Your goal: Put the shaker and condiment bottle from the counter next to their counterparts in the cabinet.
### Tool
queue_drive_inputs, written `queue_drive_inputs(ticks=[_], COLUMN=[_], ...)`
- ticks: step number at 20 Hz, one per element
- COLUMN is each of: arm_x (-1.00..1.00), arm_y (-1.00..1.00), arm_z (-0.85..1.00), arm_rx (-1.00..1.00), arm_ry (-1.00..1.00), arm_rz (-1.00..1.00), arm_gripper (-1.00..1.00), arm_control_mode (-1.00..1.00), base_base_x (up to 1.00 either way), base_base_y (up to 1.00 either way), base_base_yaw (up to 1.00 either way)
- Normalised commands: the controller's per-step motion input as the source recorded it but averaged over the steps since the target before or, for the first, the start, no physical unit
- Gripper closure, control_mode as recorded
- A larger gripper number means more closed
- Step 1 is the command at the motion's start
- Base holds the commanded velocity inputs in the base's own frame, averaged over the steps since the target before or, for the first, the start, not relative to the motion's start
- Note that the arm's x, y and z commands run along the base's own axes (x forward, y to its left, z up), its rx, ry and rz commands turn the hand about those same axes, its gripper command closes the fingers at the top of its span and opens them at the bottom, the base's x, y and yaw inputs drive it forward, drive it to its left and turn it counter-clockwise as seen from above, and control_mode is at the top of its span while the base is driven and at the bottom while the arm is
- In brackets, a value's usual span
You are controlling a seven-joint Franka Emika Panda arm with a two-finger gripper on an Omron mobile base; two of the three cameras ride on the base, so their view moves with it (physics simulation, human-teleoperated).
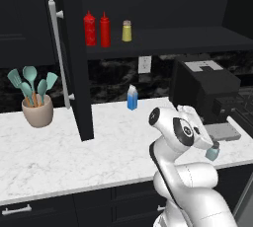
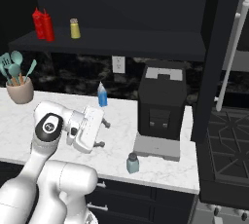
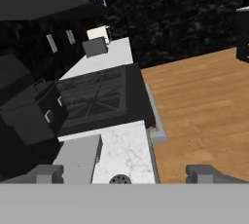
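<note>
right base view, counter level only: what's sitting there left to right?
Utensil crock → blue-and-white carton → shaker → black coffee machine, all on the counter.

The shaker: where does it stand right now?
The shaker stands upright near the counter's front edge in the right base view, just in front of the black coffee machine.

Blue-and-white carton [image 1: 132,97] near the backsplash, utensil crock [image 1: 37,110] at left, black coffee machine [image 2: 161,102] at right.
</note>
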Motion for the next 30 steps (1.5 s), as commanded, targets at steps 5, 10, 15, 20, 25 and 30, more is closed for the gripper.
queue_drive_inputs(ticks=[5,10,15,20,25,30], arm_x=[-0.10,0.00,0.00,0.00,-0.07,-0.14], arm_y=[-0.16,0.00,-0.14,-0.46,-0.47,-0.30], arm_z=[-0.76,-0.62,-0.68,-0.81,-0.73,-0.58], arm_rx=[-0.07,-0.15,-0.10,-0.03,0.00,-0.01], arm_ry=[0.01,0.05,0.00,0.00,0.00,0.00], arm_rz=[-0.02,-0.01,-0.03,0.00,0.00,0.00], arm_gripper=[-1.00,-1.00,-1.00,-1.00,-1.00,-1.00], arm_control_mode=[-1.00,-1.00,-1.00,-1.00,-1.00,-1.00], base_base_x=[0.00,0.00,0.00,0.00,0.00,0.00], base_base_y=[0.00,0.00,0.00,0.00,0.00,0.00], base_base_yaw=[0.00,0.00,0.00,0.00,0.00,0.00])
